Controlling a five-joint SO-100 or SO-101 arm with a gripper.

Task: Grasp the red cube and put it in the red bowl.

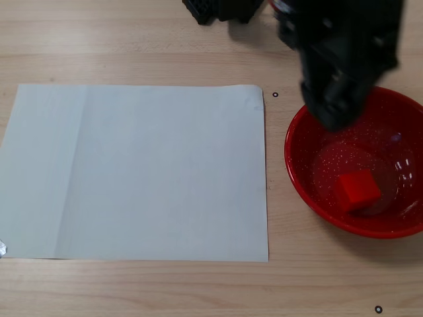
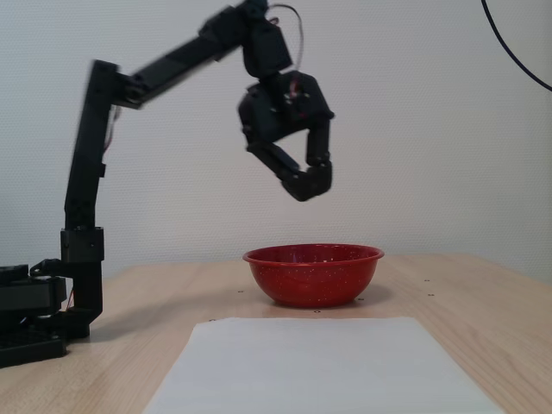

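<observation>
The red cube (image 1: 357, 189) lies inside the red bowl (image 1: 291, 165), on the side away from the arm's base, with nothing touching it. From the side, the red bowl (image 2: 313, 278) stands on the table and its wall hides the cube. My gripper (image 2: 307, 183) hangs well above the bowl's rim, over its left part. Its fingertips meet and nothing is held between them. From above, the gripper (image 1: 334, 117) is a blurred black mass over the bowl's far left rim.
A large white paper sheet (image 1: 132, 172) covers the table left of the bowl. The arm's base (image 2: 34, 319) stands at the far left in the side view and shows at the top edge from above (image 1: 221, 8). Small black marks (image 1: 275, 94) dot the wood.
</observation>
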